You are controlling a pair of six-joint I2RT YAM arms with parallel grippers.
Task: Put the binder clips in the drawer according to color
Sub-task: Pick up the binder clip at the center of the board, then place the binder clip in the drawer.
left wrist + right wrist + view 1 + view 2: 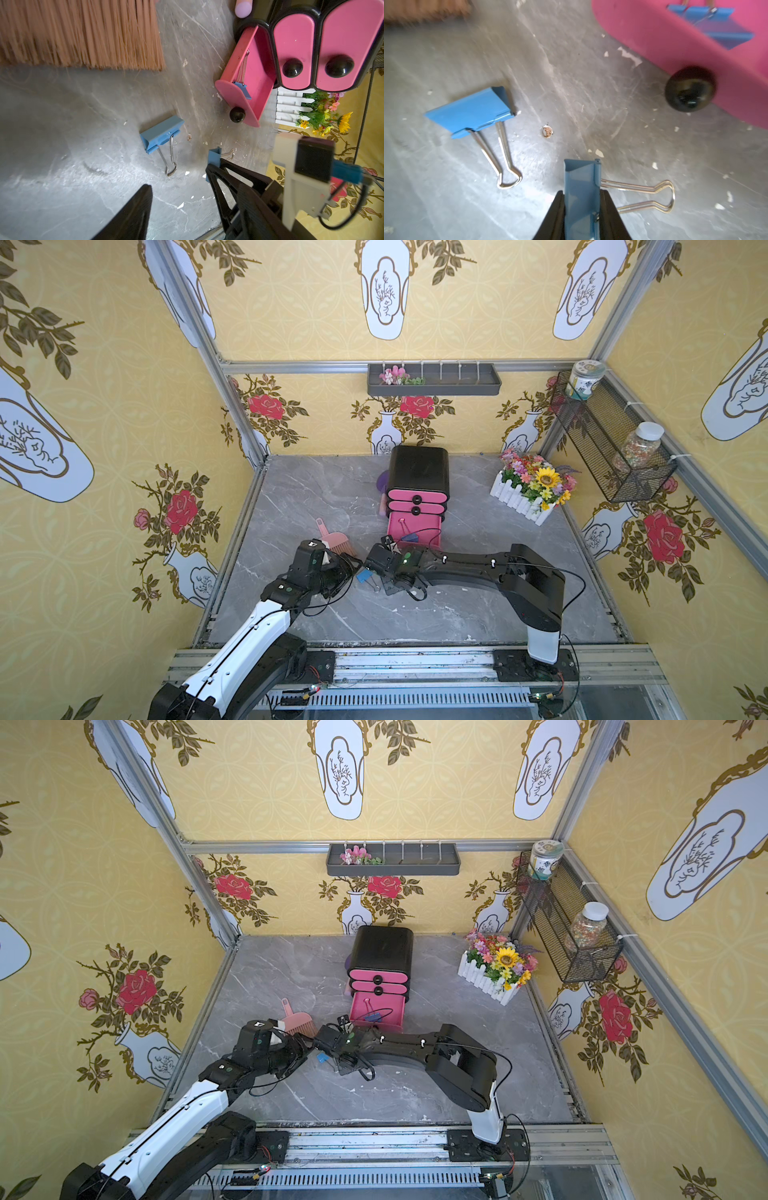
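Both top views high above the front edge of the table (pixel 478 614), facing down toward its back edge, nearly the same scene, wrist views close over its middle, both showing a loose blue clip (pixel 162 134), the open drawer (pixel 261 83), its knob (pixel 237 114).

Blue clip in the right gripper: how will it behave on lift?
Probably stiff: the clip looks like folded metal. Smooth faces may slip or twist in the right gripper. Its wire handles stick out sideways and could swing.
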